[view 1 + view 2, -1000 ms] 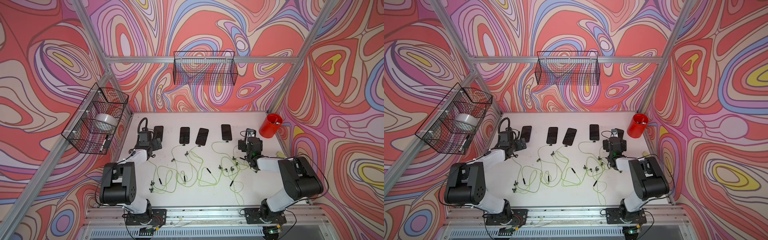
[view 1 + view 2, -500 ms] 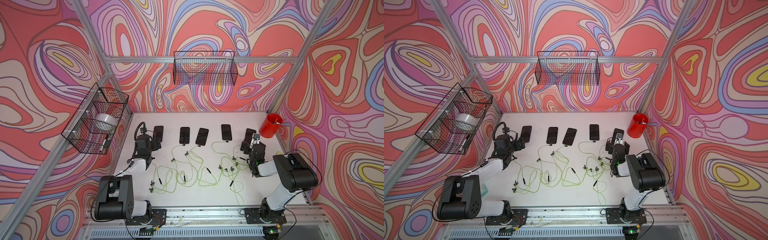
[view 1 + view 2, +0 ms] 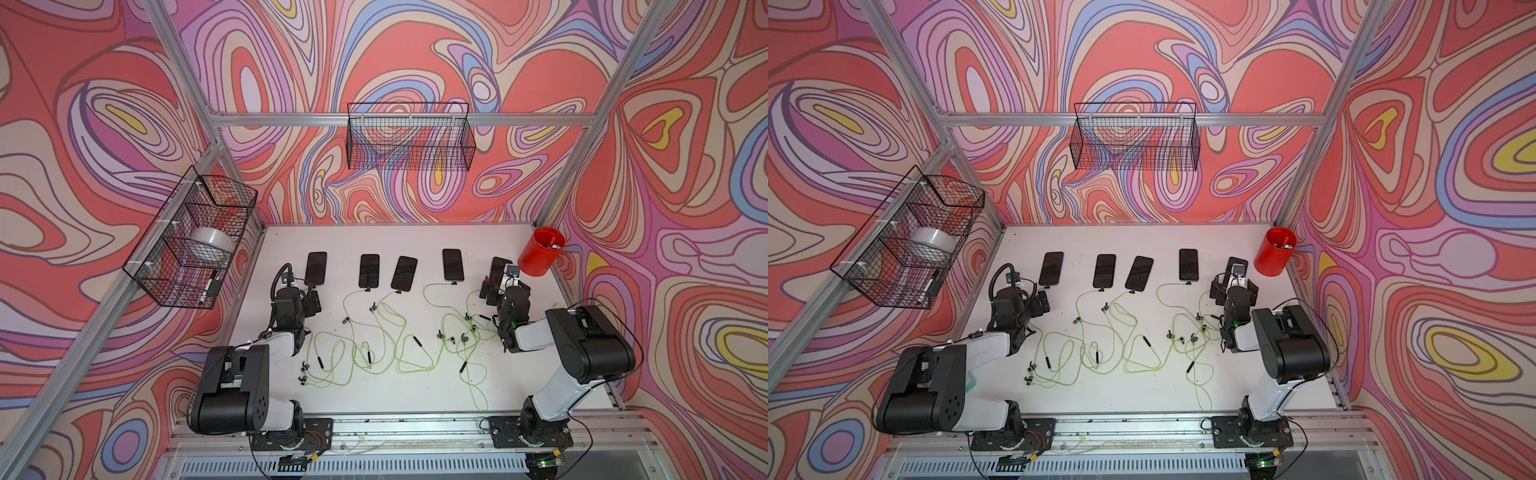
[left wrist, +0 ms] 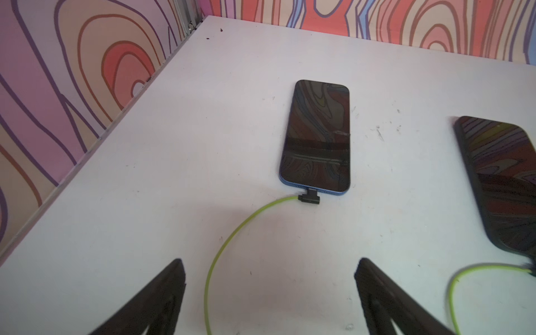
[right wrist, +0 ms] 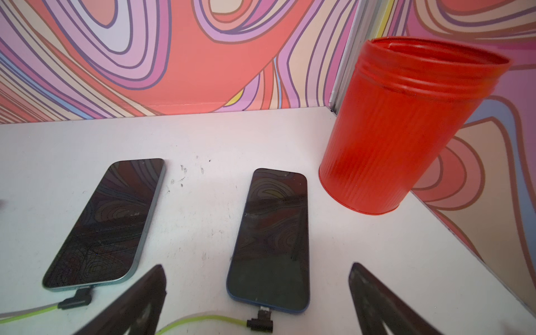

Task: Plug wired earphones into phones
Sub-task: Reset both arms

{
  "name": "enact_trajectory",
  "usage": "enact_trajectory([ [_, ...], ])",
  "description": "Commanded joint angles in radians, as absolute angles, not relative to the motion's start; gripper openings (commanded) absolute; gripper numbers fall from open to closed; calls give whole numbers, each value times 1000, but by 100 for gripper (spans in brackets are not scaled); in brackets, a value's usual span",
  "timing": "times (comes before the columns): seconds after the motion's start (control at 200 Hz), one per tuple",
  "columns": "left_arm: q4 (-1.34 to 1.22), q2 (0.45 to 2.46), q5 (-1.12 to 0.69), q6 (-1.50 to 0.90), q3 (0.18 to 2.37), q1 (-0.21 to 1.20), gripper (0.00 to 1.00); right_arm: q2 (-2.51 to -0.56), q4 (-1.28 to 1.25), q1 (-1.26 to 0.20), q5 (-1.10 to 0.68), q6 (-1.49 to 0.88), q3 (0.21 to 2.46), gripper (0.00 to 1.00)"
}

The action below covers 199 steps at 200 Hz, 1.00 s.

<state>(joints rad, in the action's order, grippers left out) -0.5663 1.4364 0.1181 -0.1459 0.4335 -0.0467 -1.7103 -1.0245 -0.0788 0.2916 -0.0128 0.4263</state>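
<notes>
Left claw (image 4: 269,269) and right claw (image 5: 257,269) both gaped empty — the plug (image 5: 260,320) at the phone (image 5: 272,232) beside the red cup (image 5: 406,130) looked part-seated, so pushing it home seemed next.

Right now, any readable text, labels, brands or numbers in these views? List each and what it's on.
None readable.
The phones: dark screens, only reflections of the wall pattern.
The red cup: plain ribbed side, no label.
The plugs: no marking visible.
Items in the wire basket: too small to tell.
</notes>
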Motion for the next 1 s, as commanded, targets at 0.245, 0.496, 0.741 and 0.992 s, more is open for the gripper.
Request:
enact_trajectory([
  [0.245, -764, 1506, 107, -65, 411, -2, 96, -1721, -1035, -75, 286, -21, 437, 99],
  [0.496, -881, 1522, 172, -72, 362, 14, 100, -1722, -1025, -71, 282, -23, 443, 98],
  [0.741, -916, 1535, 145, -53, 358, 14, 100, -1721, -1010, -63, 269, -31, 450, 98],
  [0.992, -888, 1542, 107, -36, 378, 14, 100, -1719, -1008, -60, 265, -33, 449, 98],
])
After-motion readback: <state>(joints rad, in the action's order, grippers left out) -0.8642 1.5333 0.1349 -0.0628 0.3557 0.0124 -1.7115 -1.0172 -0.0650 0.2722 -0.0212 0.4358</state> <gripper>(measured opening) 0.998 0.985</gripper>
